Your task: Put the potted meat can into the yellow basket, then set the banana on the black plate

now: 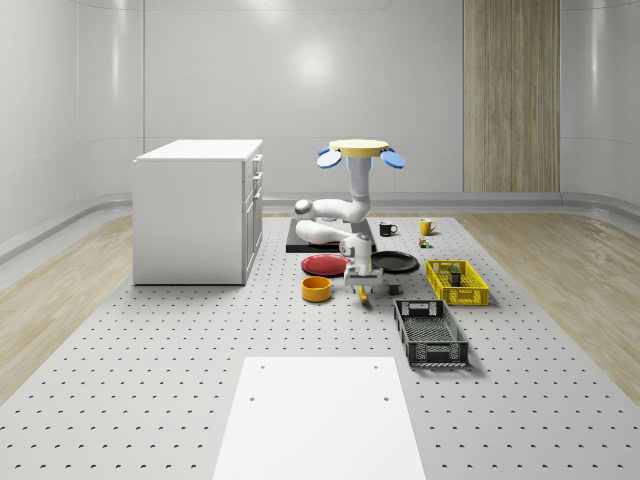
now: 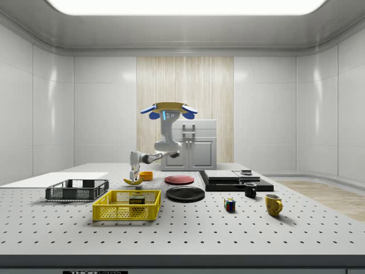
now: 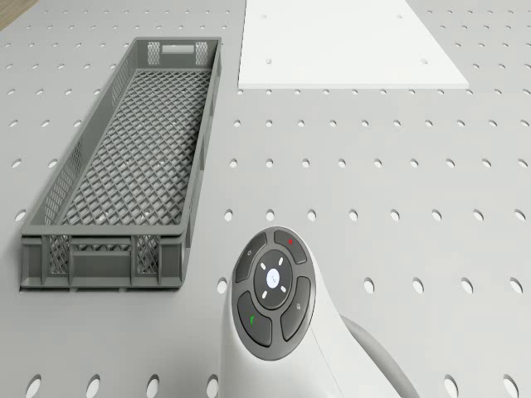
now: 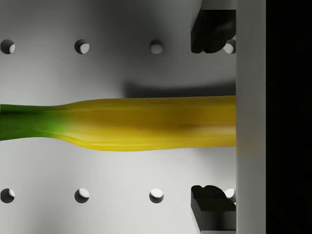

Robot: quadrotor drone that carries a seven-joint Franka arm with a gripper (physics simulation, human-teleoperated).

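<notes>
Below, one banana [image 4: 146, 123] between the tool's [image 4: 212, 122] two parted fingers [image 4: 210, 34], not visibly clamped.

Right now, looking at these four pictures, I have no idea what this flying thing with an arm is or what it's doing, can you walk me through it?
It is a simulated drone that hovers above a perforated table and carries a white robot arm hanging beneath it. The arm ends in a two-finger pincer.

One picture looks down on the whole scene, one looks from the side, one comes from the drone's body, and one from the arm's wrist.

On the table lie a red plate, a black plate, an orange bowl, a grey crate and a yellow basket. The potted meat can already sits in the basket.

The pincer reaches down to the banana in front of the plates; the wrist picture shows a finger on either side, with gaps, so it is not yet gripped.
</notes>
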